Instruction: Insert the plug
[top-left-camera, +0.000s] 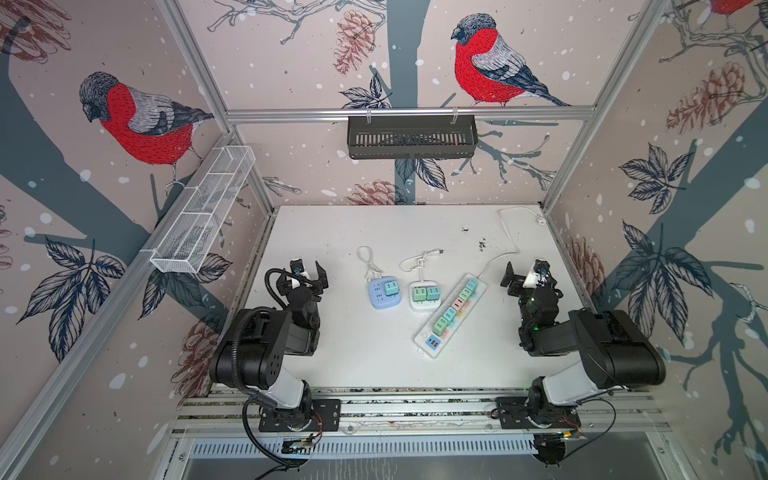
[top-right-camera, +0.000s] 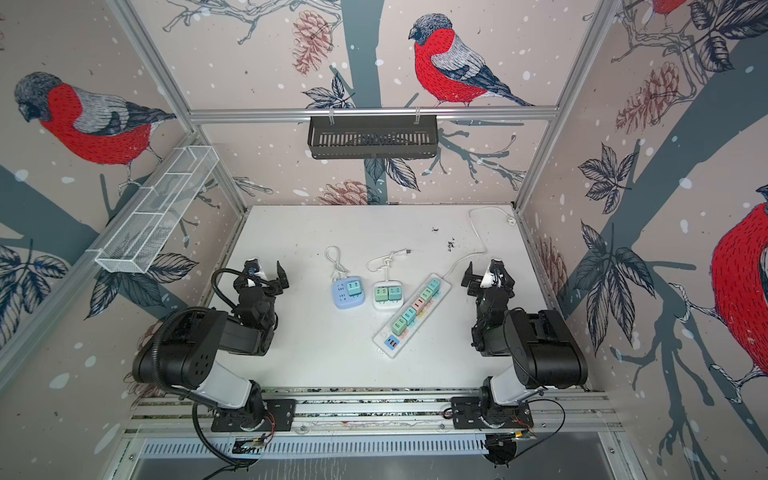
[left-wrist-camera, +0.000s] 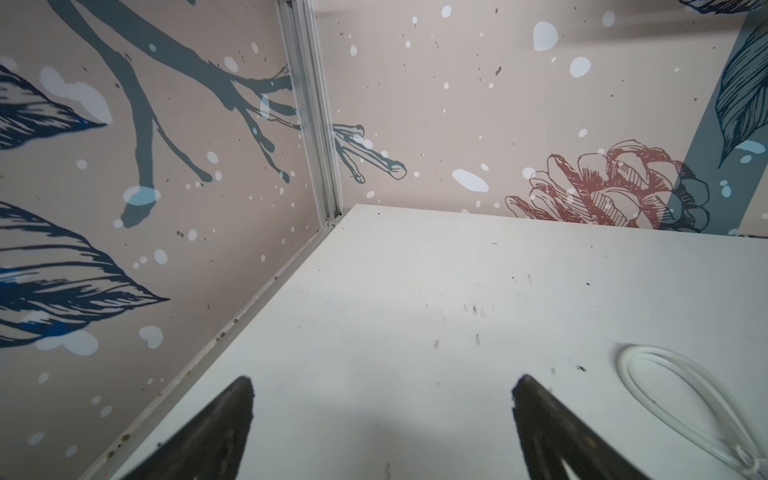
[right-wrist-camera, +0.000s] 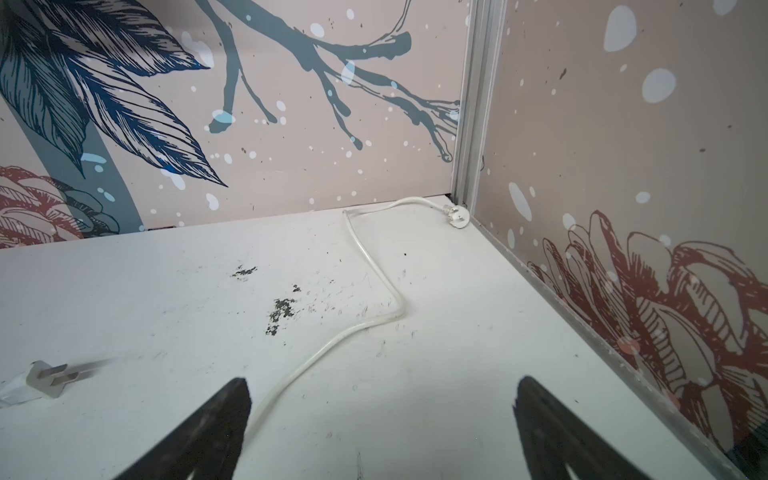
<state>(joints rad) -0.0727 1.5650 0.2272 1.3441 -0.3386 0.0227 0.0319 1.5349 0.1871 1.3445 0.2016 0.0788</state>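
Left pincer (top-left-camera: 308, 269) hangs low over the desk (top-left-camera: 374, 361) with its jaws spread wide and nothing between them. In the left wrist view its dark fingers (left-wrist-camera: 224, 428) frame only bare desk. Right pincer (top-left-camera: 524, 270) is just as wide open and holds nothing. It is well apart from the left one, and all the sockets lie between the two.

Nearest the left pincer sits a blue socket cube (top-left-camera: 379, 297) with one green plug (top-left-camera: 391, 287) in its top. Its white cord (top-left-camera: 365, 257) lies in a loop on the desk beyond it. Next toward the right pincer is a white socket cube (top-left-camera: 424, 306) with two green plugs (top-left-camera: 426, 293) side by side in its top. Its knotted cord ends in a loose plug (top-left-camera: 436, 252), which lies flat on the desk, seated in nothing. It is ahead of the right pincer and off to its inner side, apart from it.

Just beside the white cube a long power strip (top-left-camera: 420, 340) lies slantwise, its far end nearest the right pincer. A row of green and pink plugs (top-left-camera: 451, 311) stands along it. The strip's cable (top-left-camera: 509, 237) runs close past the right pincer's inner finger, then past dark scuffs (right-wrist-camera: 282, 309), to a corner plug (top-left-camera: 540, 220) far ahead of that pincer.

A black slatted basket (top-left-camera: 411, 137) hangs on the rear rail, high beyond both pincers. A white wire basket (top-left-camera: 203, 212) with dividers hangs on the wall at the left pincer's outer side. Whether anything lies in either basket cannot be told.
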